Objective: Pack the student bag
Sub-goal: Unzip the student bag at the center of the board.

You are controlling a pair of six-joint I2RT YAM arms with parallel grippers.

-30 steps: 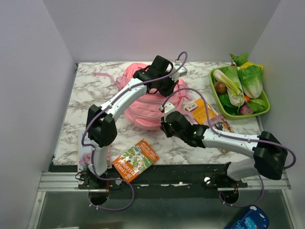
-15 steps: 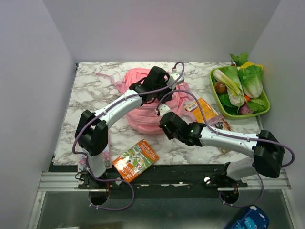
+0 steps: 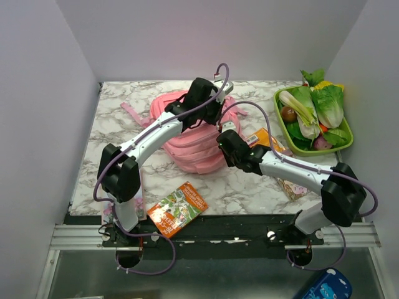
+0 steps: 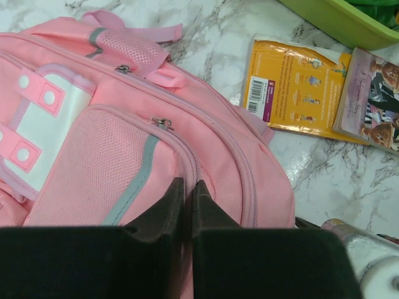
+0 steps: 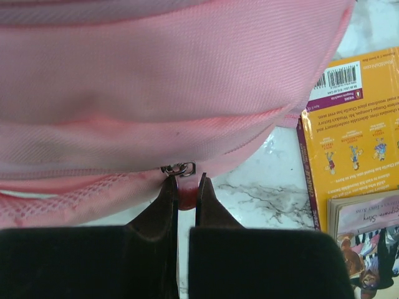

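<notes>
Orange book (image 3: 177, 208) lay near-left. Bag (image 3: 193, 152) sat mid-table. Left gripper (image 4: 187, 184) was closed, tips on the bag's front pocket; couldn't tell if it pinched fabric. Right gripper (image 5: 186, 179) was clamped on the zip tab (image 5: 186, 194) at the bag's right edge. Yellow book (image 4: 293, 93) and tray (image 4: 336, 15) lay right.

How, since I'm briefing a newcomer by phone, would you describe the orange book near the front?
From the pink student bag mid-table, come straight toward the near edge of the marble table. The orange book lies there, tilted, by the left arm's base. Unlike the yellow book right of the bag, its cover shows green pictures.
</notes>
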